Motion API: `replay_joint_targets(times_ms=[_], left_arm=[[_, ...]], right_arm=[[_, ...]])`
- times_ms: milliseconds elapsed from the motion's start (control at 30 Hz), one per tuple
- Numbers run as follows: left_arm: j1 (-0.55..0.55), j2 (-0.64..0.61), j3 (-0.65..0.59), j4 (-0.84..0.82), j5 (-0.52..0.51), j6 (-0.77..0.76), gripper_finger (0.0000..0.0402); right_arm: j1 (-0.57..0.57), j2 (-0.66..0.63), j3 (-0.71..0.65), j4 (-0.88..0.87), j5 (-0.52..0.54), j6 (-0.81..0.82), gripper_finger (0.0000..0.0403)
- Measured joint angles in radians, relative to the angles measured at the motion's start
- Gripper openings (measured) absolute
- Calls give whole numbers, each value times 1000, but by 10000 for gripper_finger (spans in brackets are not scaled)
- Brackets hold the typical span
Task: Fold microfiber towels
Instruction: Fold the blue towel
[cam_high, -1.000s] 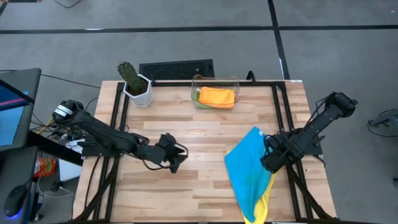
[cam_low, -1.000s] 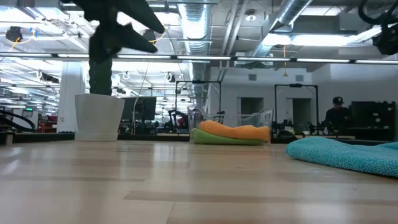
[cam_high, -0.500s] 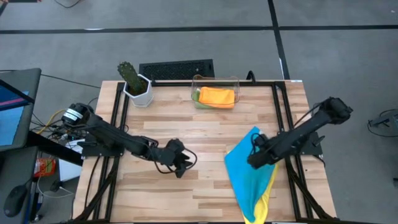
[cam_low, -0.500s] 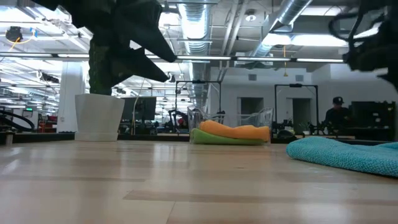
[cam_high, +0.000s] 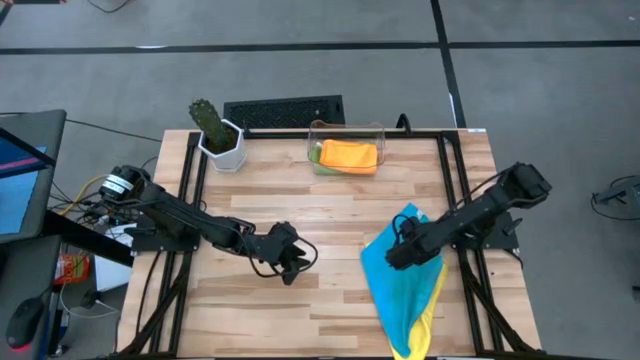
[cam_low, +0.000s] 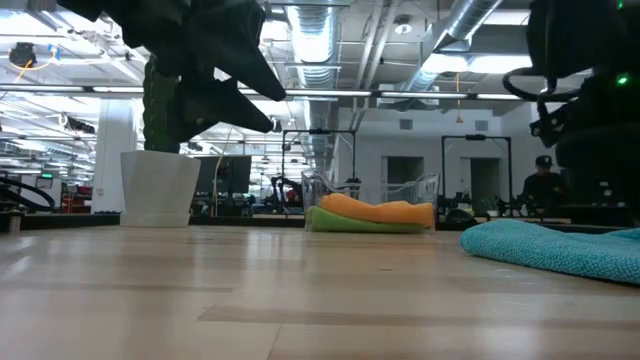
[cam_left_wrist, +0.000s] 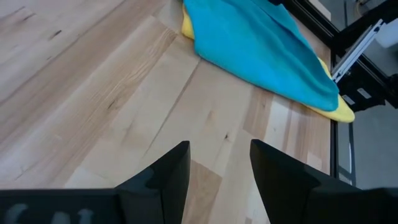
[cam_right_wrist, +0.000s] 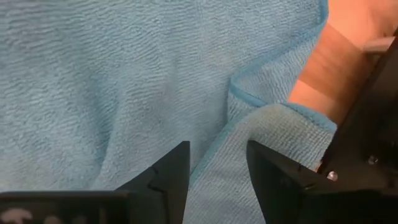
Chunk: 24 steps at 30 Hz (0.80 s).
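From above I see both my arms at once: my left gripper (cam_high: 290, 262) hangs over bare wood near the middle of the table (cam_high: 330, 210); my right gripper (cam_high: 392, 254) sits over the blue towel (cam_high: 400, 275), which lies spread near the table's right front, with the yellow towel (cam_high: 425, 325) poking out from under it at the front edge; that yellow does not show in the low view, where the blue towel (cam_low: 550, 245) is only a low rumpled ridge. The low view does show the green towel (cam_low: 360, 222) lying under the orange towel (cam_low: 380, 209) inside the clear bin (cam_low: 370, 195) at the back; from above the orange one hides most of the green. My left wrist view shows my own fingers (cam_left_wrist: 168, 174) apart with nothing between them, the blue towel well ahead of them; my right wrist view shows my fingers (cam_right_wrist: 171, 171) parted just above blue cloth and a folded hem, gripping nothing. A potted cactus (cam_high: 215, 132) stands at the back left.
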Motion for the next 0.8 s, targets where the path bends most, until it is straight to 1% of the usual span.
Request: replay_joint_targets(times_ms=[233,367,433,533,700,800], left_arm=[[0,0,0,-4,2,5,161],[0,0,0,-7,22,12,161],[0,0,0,-6,32,16,161],[0,0,0,-7,32,16,161],[0,0,0,-6,24,16,161],[0,0,0,-6,24,16,161]], right_arm=[[-8,90,-5,-13,-6,-32,194],[-9,101,-3,-18,-12,-32,181],[-8,93,-3,-28,-18,-27,166],[-8,80,-3,-69,-29,-12,133],[-8,75,-3,-103,-52,-29,69],[-8,75,-2,-98,-81,-48,21]])
